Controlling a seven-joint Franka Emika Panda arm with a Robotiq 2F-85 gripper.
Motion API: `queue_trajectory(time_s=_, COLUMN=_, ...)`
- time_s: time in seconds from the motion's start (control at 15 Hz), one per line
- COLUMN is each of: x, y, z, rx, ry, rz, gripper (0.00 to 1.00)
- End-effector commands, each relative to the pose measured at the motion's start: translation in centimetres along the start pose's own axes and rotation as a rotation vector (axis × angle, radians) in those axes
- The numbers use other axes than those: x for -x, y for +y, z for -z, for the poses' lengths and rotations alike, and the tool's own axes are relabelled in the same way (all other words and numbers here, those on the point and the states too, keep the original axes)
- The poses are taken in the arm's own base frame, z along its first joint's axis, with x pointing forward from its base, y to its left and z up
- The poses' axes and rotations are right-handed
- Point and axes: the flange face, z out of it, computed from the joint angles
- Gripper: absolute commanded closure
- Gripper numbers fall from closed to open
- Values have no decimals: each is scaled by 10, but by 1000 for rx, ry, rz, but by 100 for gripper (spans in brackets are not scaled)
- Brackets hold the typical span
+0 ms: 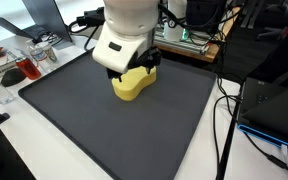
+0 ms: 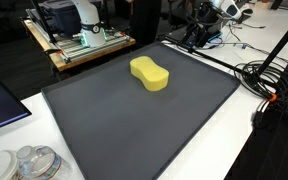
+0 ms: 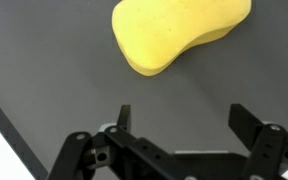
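Observation:
A yellow, peanut-shaped sponge lies flat on a dark grey mat. It also shows in the other exterior view and at the top of the wrist view. My gripper is open and empty, and only bare mat lies between its two black fingers. It hangs above the mat, a short way from the sponge and not touching it. In an exterior view the white arm and black gripper overlap the sponge's upper edge and hide part of it.
Clear plastic containers stand off the mat on the white table and show again in the other exterior view. Black cables run along one side. A wooden shelf with equipment stands behind the mat. The mat's edge is near.

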Motion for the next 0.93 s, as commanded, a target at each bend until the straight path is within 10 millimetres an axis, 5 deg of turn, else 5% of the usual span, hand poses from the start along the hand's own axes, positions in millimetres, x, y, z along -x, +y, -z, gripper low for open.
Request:
queue_trajectory(time_s=0.0, x=14, y=-23, z=9, rx=-42, ry=39, rz=-188, gripper=0)
queue_trajectory(time_s=0.53, x=51, y=-82, z=13, rx=38, ry=113, rz=-528, gripper=0)
queue_trajectory(time_s=0.87, x=97, y=-124, z=4, rx=51, ry=111, rz=-618, gripper=0)
